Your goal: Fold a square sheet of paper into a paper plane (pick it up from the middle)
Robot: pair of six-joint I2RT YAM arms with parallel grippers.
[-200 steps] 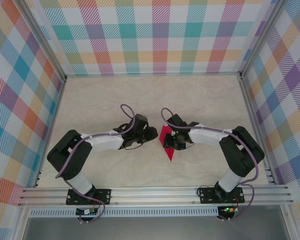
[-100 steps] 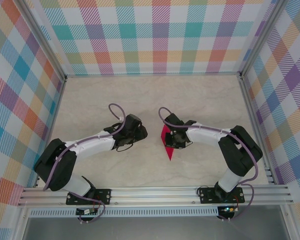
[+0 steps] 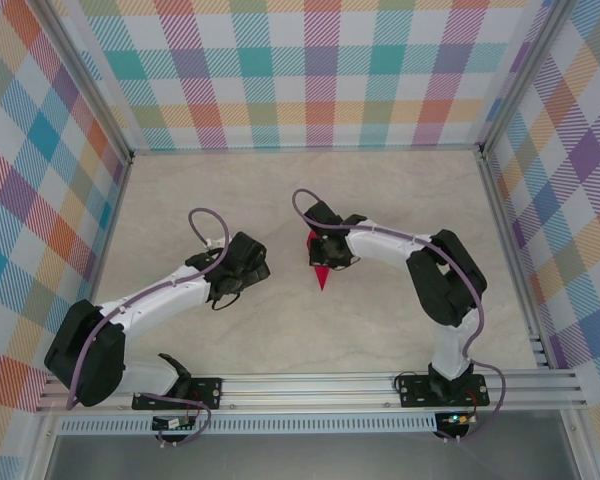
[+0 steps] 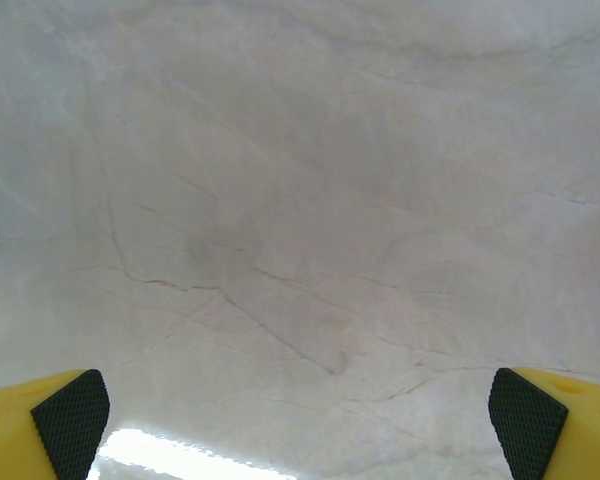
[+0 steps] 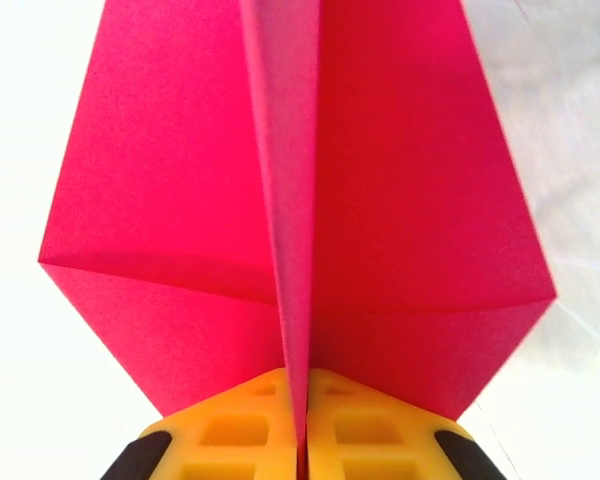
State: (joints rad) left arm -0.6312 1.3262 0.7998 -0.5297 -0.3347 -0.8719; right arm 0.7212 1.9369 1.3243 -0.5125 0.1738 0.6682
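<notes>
Both our arms have swung leftward: the left gripper (image 3: 246, 263) (image 4: 300, 412), jaws wide apart, sits well left of the creased magenta-pink paper plane (image 3: 321, 273) (image 5: 400, 200), whose centre fold our right gripper (image 3: 321, 254) (image 5: 302, 402) pinches. We judge folding finished; next, set it down.

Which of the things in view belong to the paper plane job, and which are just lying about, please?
Belongs to the job:
- paper plane, folded magenta-pink paper
- right gripper, shut on the plane's centre fold
- left gripper, open and holding nothing

Just surroundings:
- table
- checked walls
- aluminium frame
</notes>
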